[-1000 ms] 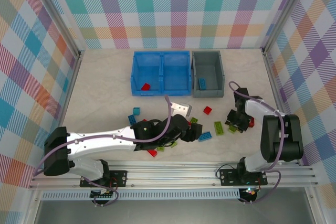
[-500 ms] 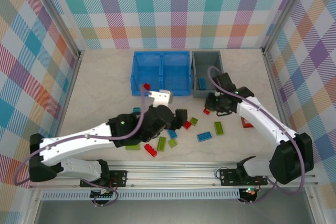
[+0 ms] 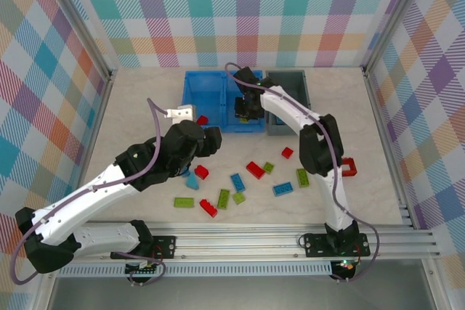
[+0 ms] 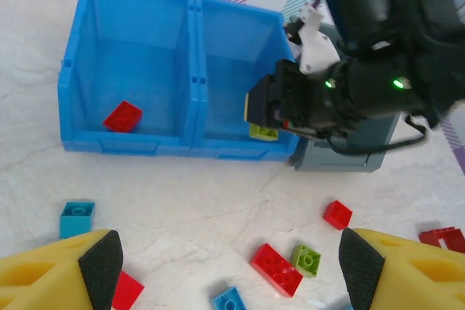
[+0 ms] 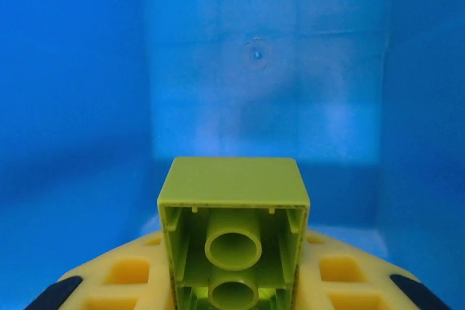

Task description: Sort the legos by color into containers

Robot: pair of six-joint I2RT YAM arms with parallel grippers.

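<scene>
One green brick [image 5: 232, 201] is pinched in the right gripper [image 3: 245, 109] over the bin's [image 4: 131, 143] right compartment, probably because a red brick [image 4: 122, 115] claims the left; the left gripper [image 3: 207, 141] hovers spread wide, empty, above loose bricks [image 3: 254, 170].

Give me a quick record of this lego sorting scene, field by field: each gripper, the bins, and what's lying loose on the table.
left gripper: open, empty, above the table
right gripper: shut on a lime green lego, at the right compartment of the blue bin
blue bin, left compartment: one red lego
grey bin: just right of the blue bin, partly covered by the right arm
loose legos: red, lime green and blue, scattered in front of the bins
</scene>
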